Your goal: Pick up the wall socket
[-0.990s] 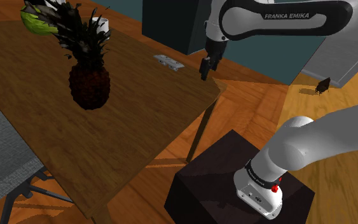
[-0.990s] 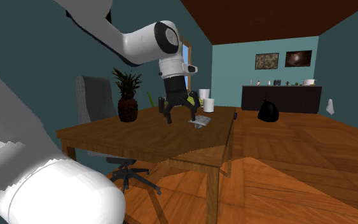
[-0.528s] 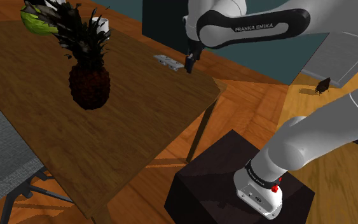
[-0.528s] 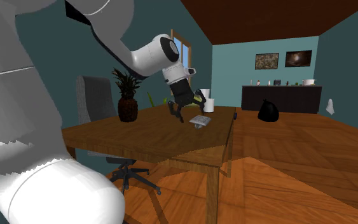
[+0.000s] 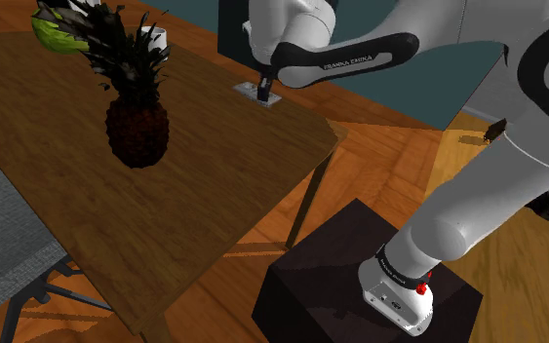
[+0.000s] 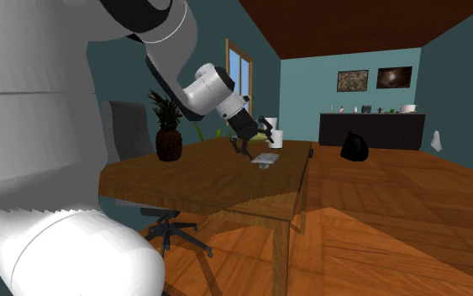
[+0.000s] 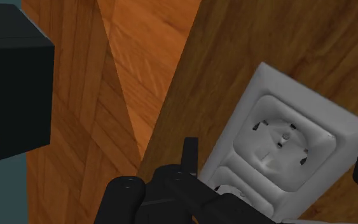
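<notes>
Gripper is held wide apart over the wall socket, one finger at each side; no grip is seen. Pale grey double-outlet socket is laid flat near the wooden table edge.

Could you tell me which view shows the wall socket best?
The wrist view: the wall socket is close up, outlets plain. The shoulder view shows it small, partly behind the gripper; the second exterior view, small and nearly edge-on.

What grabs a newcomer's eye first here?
The big white arm arches over the wooden table, its open black gripper straddling the pale wall socket near the table's edge. Next, the dark pineapple stands toward the shoulder view's left.
</notes>
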